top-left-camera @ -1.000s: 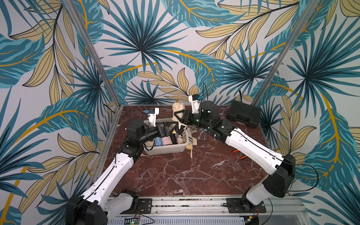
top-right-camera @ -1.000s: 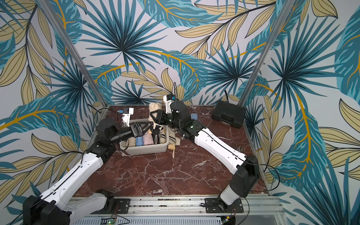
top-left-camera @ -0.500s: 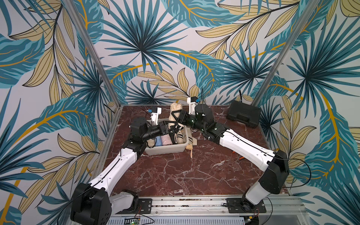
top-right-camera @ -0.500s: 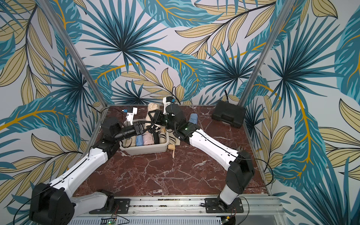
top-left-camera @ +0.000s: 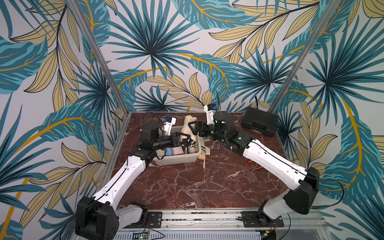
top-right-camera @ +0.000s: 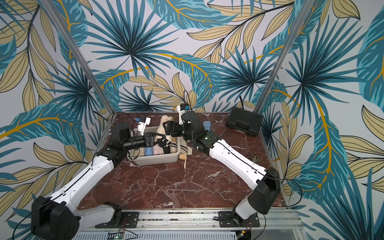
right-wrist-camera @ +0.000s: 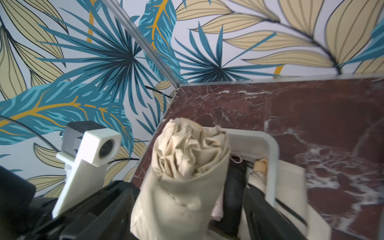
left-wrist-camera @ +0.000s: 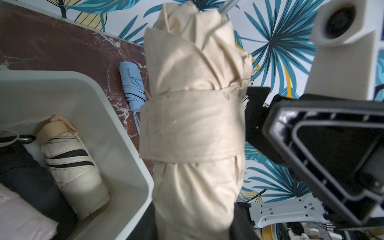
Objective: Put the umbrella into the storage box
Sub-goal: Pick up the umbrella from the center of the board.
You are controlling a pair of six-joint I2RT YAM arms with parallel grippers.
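A folded beige umbrella [top-left-camera: 188,126] [top-right-camera: 164,126] stands upright over the far right end of the off-white storage box [top-left-camera: 176,162] [top-right-camera: 158,160]. My left gripper [top-left-camera: 186,143] [top-right-camera: 161,143] is shut on its lower part. In the left wrist view the umbrella [left-wrist-camera: 193,124] fills the middle, beside the box rim [left-wrist-camera: 116,116]. My right gripper [top-left-camera: 194,128] [top-right-camera: 168,129] is open at the umbrella's upper part. In the right wrist view its fingers [right-wrist-camera: 99,212] stand either side of the umbrella [right-wrist-camera: 187,176], above the box [right-wrist-camera: 270,149].
Several folded umbrellas lie in the box, one cream with black stripes [left-wrist-camera: 72,164]. A light blue umbrella [top-right-camera: 206,125] [left-wrist-camera: 133,87] lies on the table to the right of the box, toward the back. A black hard case [top-left-camera: 259,124] sits at the back right. A cream sleeve [top-left-camera: 205,149] lies by the box.
My left gripper has closed on the umbrella's lower part. My right gripper, shut on the umbrella before, has opened. The umbrella now stands more upright over the box.
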